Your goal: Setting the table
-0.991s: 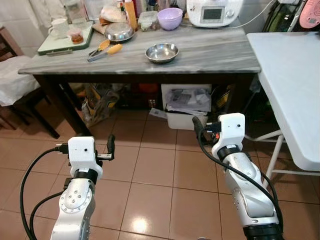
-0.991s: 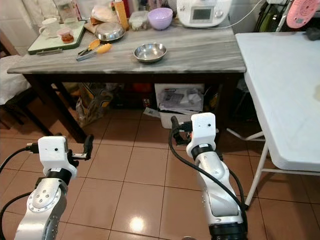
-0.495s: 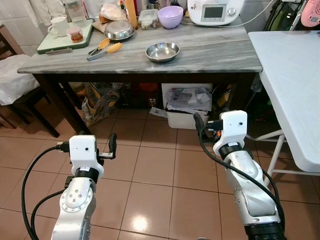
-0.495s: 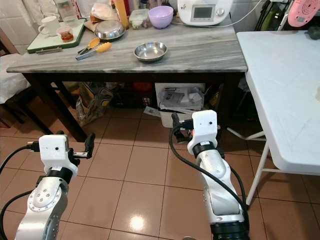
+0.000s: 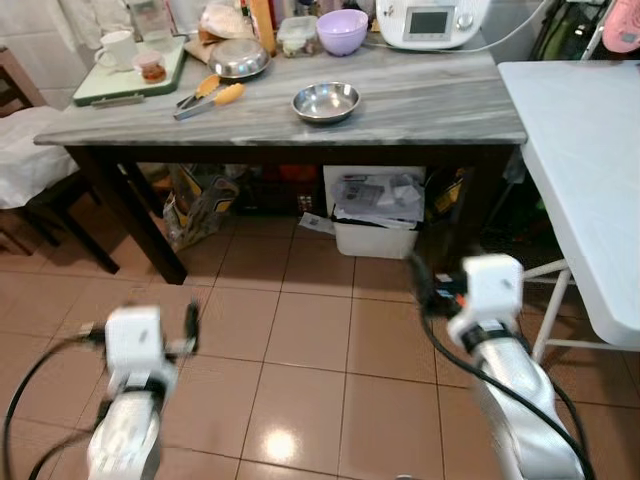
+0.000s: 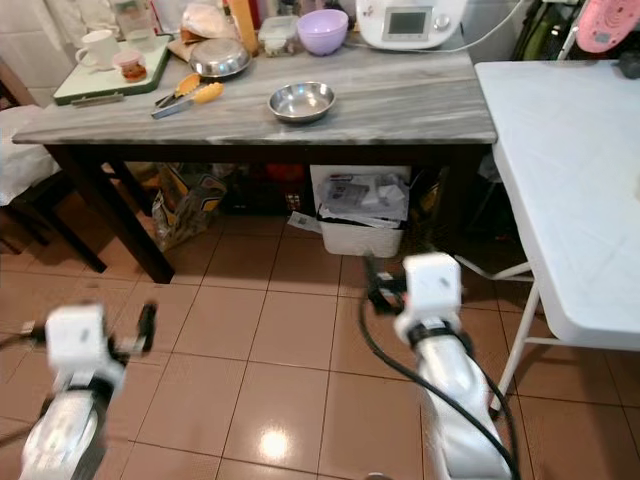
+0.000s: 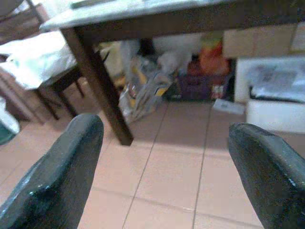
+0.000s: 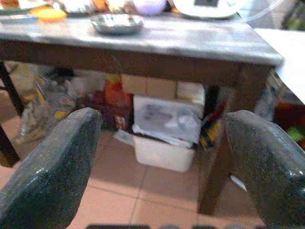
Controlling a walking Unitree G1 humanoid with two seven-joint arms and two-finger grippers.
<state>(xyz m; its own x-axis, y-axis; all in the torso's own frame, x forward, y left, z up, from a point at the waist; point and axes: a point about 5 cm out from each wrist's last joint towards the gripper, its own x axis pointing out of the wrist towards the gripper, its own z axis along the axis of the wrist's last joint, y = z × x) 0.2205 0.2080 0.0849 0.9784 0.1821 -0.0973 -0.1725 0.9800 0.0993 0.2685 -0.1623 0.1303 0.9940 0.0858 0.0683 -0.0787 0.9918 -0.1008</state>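
A steel bowl sits in the middle of the grey marble table, ahead of me. Yellow-handled tongs lie to its left, beside a second steel dish. A purple bowl stands at the back. Both arms are held just above table height over the tiled floor, well short of the table, and look blurred. My left gripper is open with nothing between its fingers, and faces a table leg. My right gripper is open and empty too, with the steel bowl far beyond it.
A white folding table stands on the right. A green tray with a mug sits at the marble table's left end. Boxes, bags and a white bin fill the space under it. A chair is at the left.
Both arms have dropped lower and moved slightly outward, and are blurred by motion. The things on the table have not moved.
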